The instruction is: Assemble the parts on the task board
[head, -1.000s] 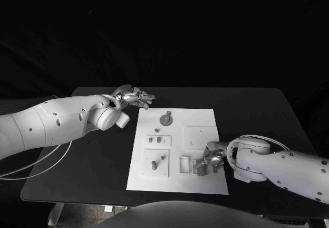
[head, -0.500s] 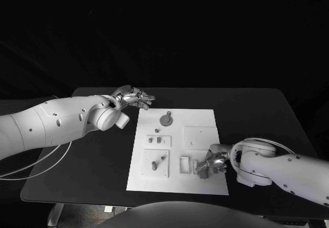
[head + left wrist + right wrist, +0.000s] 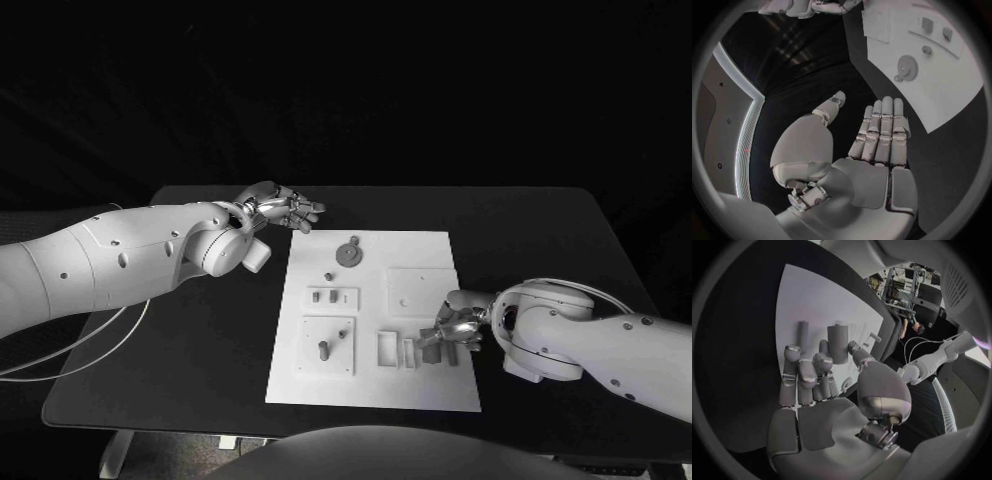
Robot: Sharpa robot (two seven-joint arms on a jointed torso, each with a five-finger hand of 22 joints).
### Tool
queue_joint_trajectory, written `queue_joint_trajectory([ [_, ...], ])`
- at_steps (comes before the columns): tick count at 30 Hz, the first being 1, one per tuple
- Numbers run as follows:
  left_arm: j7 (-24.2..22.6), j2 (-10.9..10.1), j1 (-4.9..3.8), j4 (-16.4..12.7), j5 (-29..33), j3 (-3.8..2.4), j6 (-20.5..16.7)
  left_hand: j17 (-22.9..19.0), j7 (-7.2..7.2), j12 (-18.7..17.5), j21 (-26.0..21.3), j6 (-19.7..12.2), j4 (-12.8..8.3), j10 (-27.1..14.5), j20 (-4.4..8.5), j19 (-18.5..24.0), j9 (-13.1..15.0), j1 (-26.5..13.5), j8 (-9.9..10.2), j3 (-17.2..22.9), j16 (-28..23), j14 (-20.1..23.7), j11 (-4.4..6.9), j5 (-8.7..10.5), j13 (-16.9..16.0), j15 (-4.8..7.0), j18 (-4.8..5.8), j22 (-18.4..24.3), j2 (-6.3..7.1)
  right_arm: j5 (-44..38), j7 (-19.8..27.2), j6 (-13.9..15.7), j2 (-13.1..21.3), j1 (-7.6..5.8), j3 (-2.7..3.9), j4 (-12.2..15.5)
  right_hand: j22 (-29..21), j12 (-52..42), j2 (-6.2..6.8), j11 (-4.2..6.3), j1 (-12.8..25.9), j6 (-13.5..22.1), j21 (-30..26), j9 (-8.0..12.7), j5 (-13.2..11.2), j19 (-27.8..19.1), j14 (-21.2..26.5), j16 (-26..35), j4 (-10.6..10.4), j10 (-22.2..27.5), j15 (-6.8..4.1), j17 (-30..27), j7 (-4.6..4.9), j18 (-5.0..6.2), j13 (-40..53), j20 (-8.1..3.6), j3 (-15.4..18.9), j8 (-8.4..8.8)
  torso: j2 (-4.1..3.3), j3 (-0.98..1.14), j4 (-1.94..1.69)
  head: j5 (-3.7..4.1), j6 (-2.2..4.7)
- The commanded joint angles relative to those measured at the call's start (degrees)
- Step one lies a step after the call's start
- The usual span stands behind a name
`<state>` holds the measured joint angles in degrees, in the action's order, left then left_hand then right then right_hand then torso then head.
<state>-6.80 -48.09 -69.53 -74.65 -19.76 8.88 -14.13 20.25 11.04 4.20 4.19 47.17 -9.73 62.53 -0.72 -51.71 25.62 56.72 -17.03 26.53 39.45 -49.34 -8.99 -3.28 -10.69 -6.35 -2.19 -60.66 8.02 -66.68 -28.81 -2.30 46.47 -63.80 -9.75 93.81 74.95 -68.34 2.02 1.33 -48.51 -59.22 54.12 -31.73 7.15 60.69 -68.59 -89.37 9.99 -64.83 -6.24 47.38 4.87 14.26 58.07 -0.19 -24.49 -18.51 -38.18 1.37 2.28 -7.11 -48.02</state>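
While my right hand (image 3: 459,325) is working over the near right part of the white board (image 3: 433,390), it is shifting a little compared with one second ago: it is now sitting slightly further toward the right edge of the board. Of the small grey pieces (image 3: 436,346) at the fingers, only the thin peg is free of the hand. My judgement is that I am adjusting my grip or my position on one piece, not finishing an insertion, so this step of the assembly is probably not done yet.

In the right wrist view, my right hand (image 3: 826,390) is holding its fingers curled over the board (image 3: 798,295), and a short grey cylinder (image 3: 837,342) is standing right at the fingertips, with a thinner peg (image 3: 802,332) just beside it. The thumb and fingers are holding the cylinder.

My left hand (image 3: 284,207) is waiting over the black table (image 3: 188,300) near the far left corner of the board, and it is keeping the same place as before. In the left wrist view this hand (image 3: 873,150) is flat and is gripping nothing. The round gear-like piece (image 3: 349,249) is lying on the board near its far edge, close to this hand but not touching it.
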Motion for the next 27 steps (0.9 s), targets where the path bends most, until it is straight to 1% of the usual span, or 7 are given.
queue_joint_trajectory([
  [1, 0.0, 0.1, -0.12, 0.0, -0.3, -0.04, 0.8, 0.1, -0.03, -0.1, -0.3, -0.4, 0.0, -0.4, 0.03, 0.0, -0.1, -0.6, -0.1, -0.3, -0.3, -0.1, -0.07, -0.18, 0.1, -0.04, -0.75, 0.1, 0.14, 5.0, -0.2, -0.1, -0.2, -1.04, 0.21, 0.3, 0.9, 0.1, -1.94, 0.03, -1.2, -0.5, 0.2, -0.1, 0.2, 0.3, -0.6, 0.1, 6.3, -0.6, -0.16, 0.1, 0.06, 0.74, 0.1, -0.11, -6.8, -0.20, 0.01, -0.03, -0.05, 0.03, 0.04],
  [6, 0.2, 0.2, -0.12, 0.0, -0.4, -0.04, 0.8, 0.1, -0.03, -0.1, -0.3, -0.4, 0.0, -0.5, 0.02, 0.1, -0.1, -0.6, -0.1, -0.4, -0.3, 0.0, -0.10, -0.18, 0.1, -0.06, -0.75, 0.1, 0.18, 13.5, -0.9, -3.2, -1.7, -2.79, 0.26, -0.8, 0.9, 0.1, -1.86, 0.06, -1.5, -0.5, 0.2, 0.0, 0.2, 0.3, -0.3, 0.2, 6.5, -0.6, -0.17, -0.4, 0.04, 0.74, 0.1, -0.19, -7.0, -0.11, 0.01, -0.08, -0.09, 0.14, 0.03],
  [11, 0.5, 0.3, -0.13, 0.0, -0.4, -0.03, 0.9, 0.1, -0.03, -0.1, -0.3, -0.4, 0.0, -0.6, 0.01, 0.1, -0.1, -0.7, -0.1, -0.4, -0.4, 0.0, -0.12, -0.18, 0.1, -0.07, -0.74, 0.1, 0.20, 19.0, -1.8, -5.8, -4.3, -3.76, 0.22, -3.2, 0.9, 0.2, -2.03, -0.03, -1.2, -0.3, 0.2, 0.0, 0.2, 0.2, -0.1, 0.3, 6.4, -0.6, -0.18, -0.6, 0.12, 0.74, 0.0, -0.15, -7.1, 0.05, 0.01, -0.16, -0.12, 0.22, -0.01],
  [13, 0.7, 0.3, -0.13, 0.0, -0.4, -0.03, 1.0, 0.1, -0.03, -0.1, -0.3, -0.4, 0.0, -0.6, 0.00, 0.1, -0.1, -0.7, -0.1, -0.4, -0.4, 0.0, -0.13, -0.18, 0.1, -0.08, -0.74, 0.1, 0.22, 21.4, -2.1, -6.6, -5.5, -4.15, -0.02, -4.2, 0.9, 0.3, -2.22, -0.07, -1.1, -0.3, 0.2, 0.1, 0.2, 0.1, 0.0, 0.3, 6.4, -0.5, -0.18, -0.6, 0.16, 0.74, 0.1, -0.12, -7.2, 0.10, 0.00, -0.16, -0.12, 0.22, -0.07],
  [16, 0.9, 0.3, -0.14, 0.0, -0.5, -0.03, 1.0, 0.2, -0.04, -0.1, -0.3, -0.4, 0.0, -0.6, -0.01, 0.2, -0.1, -0.7, -0.2, -0.4, -0.4, 0.1, -0.15, -0.18, 0.2, -0.10, -0.74, 0.2, 0.26, 24.4, -2.8, -7.4, -7.3, -4.86, -0.85, -5.6, 1.0, 0.3, -2.41, -0.10, -1.0, -0.3, 0.2, 0.1, 0.2, 0.0, -0.1, 0.3, 6.4, -0.5, -0.17, -0.4, 0.18, 0.74, 0.1, -0.09, -7.2, 0.14, -0.01, -0.18, -0.05, 0.24, -0.09],
  [20, 1.0, 0.5, -0.14, -0.1, -0.6, -0.03, 1.1, 0.2, -0.04, -0.1, -0.3, -0.4, 0.1, -0.7, -0.02, 0.2, -0.1, -0.7, -0.2, -0.4, -0.5, 0.1, -0.17, -0.18, 0.2, -0.11, -0.74, 0.2, 0.30, 25.2, -3.5, -8.4, -9.9, -5.53, -2.01, -7.2, 1.0, 0.3, -2.53, -0.11, -0.9, -0.3, 0.2, 0.1, 0.2, 0.0, -0.1, 0.3, 6.4, -0.4, -0.16, -0.1, 0.19, 0.74, 0.1, -0.07, -7.2, 0.16, -0.01, -0.16, -0.14, 0.25, -0.21],
  [27, 1.2, 0.4, -0.14, -0.2, -0.7, -0.03, 1.1, 0.2, -0.05, -0.2, -0.3, -0.4, 0.1, -0.7, -0.03, 0.2, -0.1, -0.7, -0.2, -0.4, -0.5, 0.1, -0.19, -0.19, 0.2, -0.12, -0.74, 0.2, 0.33, 23.6, -3.8, -8.7, -12.3, -5.76, -3.41, -9.1, 1.0, 0.2, -2.68, -0.13, -0.7, -0.3, 0.2, 0.1, 0.2, -0.1, 0.0, 0.2, 6.4, -0.4, -0.14, -0.1, 0.22, 0.74, 0.2, -0.03, -7.3, 0.20, 0.00, -0.14, -0.19, 0.11, -0.38],
])
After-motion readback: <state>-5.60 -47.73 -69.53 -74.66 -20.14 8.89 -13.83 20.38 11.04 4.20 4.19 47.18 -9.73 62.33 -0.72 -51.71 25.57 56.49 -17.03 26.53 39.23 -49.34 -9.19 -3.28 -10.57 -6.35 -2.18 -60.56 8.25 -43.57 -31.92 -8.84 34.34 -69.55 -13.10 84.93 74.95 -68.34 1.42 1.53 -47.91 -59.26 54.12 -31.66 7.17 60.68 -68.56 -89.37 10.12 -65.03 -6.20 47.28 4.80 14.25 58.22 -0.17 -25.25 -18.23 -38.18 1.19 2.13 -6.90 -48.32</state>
